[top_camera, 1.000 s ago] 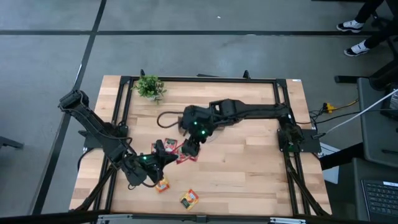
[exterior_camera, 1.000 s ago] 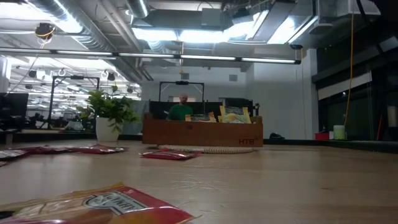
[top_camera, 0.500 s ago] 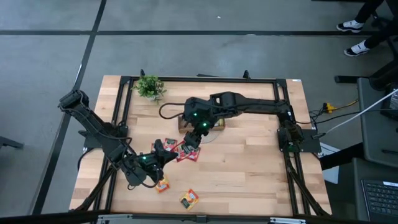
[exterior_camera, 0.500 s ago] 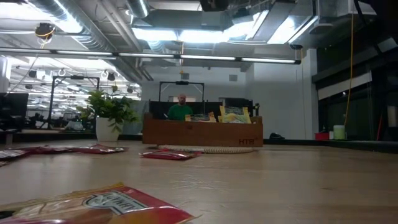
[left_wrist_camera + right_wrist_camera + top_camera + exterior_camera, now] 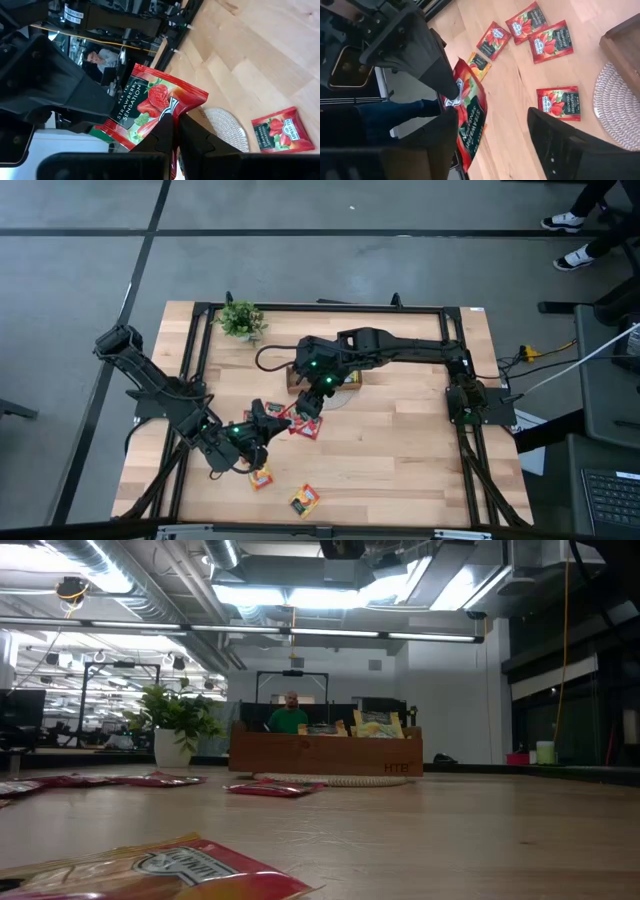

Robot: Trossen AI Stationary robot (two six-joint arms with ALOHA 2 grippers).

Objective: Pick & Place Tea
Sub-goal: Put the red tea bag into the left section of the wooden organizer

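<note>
The left pincer [image 5: 262, 418] is clamped on a red tea sachet [image 5: 150, 107], its fingers [image 5: 165, 132] pinched together on the lower edge so that the sachet stands clear of the bench [image 5: 400, 450]. Against the frame a second ago, this pincer has shifted slightly toward the bench centre and now sits just beside the right pincer [image 5: 312, 412]. The right pincer stands wide and holds nothing; a second ago it hung nearer the left pincer, and it has since drawn back a little toward the wooden tray [image 5: 350, 378], its position unchanged over the last half second. In the right wrist view the held sachet [image 5: 467, 117] hangs near one right finger [image 5: 445, 135]; contact cannot be confirmed. Loose sachets [image 5: 559, 102] lie flat on the bench beside a round woven mat [image 5: 620, 102], with two more sachets [image 5: 304, 499] near the front edge, none of them displaced. A potted plant [image 5: 240, 320] stands at the far left corner.
</note>
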